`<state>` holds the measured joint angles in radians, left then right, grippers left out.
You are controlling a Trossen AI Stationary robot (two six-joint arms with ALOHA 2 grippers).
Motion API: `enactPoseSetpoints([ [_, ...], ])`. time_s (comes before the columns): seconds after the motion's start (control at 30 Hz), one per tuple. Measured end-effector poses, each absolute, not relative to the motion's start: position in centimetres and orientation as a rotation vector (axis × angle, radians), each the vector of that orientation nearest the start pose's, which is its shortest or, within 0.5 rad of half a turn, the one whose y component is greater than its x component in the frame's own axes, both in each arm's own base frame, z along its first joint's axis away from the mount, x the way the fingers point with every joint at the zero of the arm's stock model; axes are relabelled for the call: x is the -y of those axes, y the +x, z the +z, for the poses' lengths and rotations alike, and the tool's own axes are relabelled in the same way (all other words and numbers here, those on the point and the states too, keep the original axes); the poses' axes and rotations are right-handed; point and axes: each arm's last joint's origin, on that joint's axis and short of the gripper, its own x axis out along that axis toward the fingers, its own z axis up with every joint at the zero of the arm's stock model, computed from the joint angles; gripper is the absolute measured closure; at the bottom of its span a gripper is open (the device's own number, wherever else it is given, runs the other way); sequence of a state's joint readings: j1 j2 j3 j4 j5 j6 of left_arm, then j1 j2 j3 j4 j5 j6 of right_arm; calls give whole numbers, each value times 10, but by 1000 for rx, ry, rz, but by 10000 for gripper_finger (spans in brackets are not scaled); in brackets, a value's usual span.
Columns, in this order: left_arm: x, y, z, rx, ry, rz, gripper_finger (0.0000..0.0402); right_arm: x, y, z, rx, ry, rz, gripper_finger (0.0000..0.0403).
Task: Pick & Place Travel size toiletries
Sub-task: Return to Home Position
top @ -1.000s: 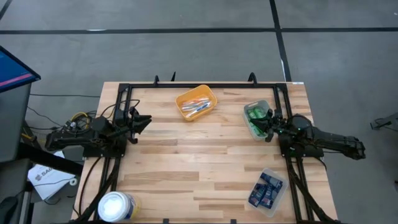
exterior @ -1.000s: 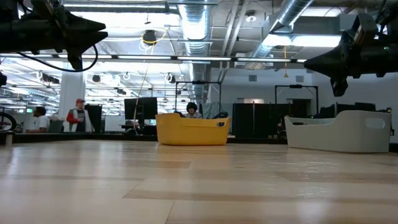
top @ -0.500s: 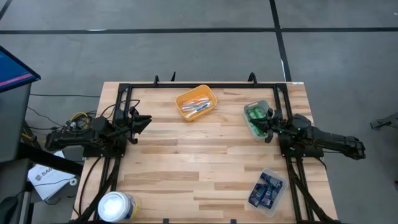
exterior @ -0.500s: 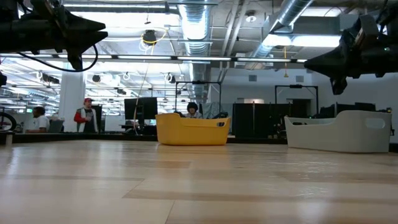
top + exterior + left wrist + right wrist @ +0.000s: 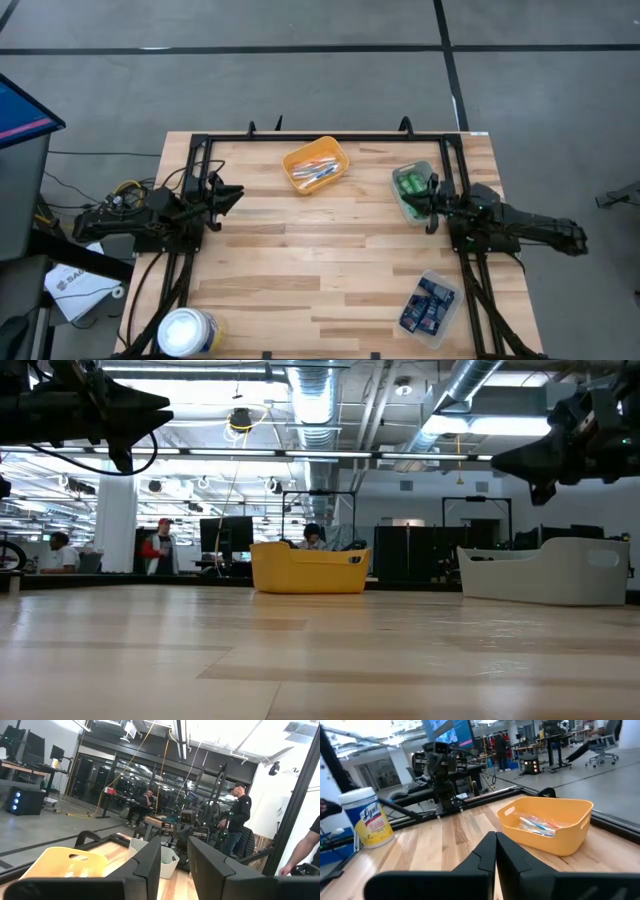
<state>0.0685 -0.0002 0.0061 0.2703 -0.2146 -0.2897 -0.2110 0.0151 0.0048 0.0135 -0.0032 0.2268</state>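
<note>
Green bottles [image 5: 410, 190] lie together in the grey bin [image 5: 396, 186] near the far right corner of the worktop [image 5: 300, 255]. White, blue and pink toothbrush-like sticks [image 5: 318, 173] fill the orange tray [image 5: 292, 160] at the middle of the far edge. Dark navy packets [image 5: 428, 303] sit in the clear tray [image 5: 455, 285] at the near right. The right gripper [image 5: 430, 204] hangs above the grey bin's right-hand side, its fingers pressed together with nothing between them. The left gripper [image 5: 234, 193] hovers over the worktop's left side, well apart from every tray. Its fingers are parted by a narrow gap and hold nothing. A round white tub [image 5: 188, 330] stands at the near left corner.
</note>
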Motion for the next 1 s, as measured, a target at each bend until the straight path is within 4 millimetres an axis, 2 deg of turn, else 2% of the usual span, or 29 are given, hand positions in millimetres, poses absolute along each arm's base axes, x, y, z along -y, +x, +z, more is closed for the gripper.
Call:
enactPoseSetpoints([
  [0.63, -13, 92, 191, 313, -306, 243, 309, 5, 99, 165, 0, 68, -46, 402],
  [1.0, -13, 93, 190, 308, -306, 243, 309, -2, 106, 154, -136, 77, 16, 402],
])
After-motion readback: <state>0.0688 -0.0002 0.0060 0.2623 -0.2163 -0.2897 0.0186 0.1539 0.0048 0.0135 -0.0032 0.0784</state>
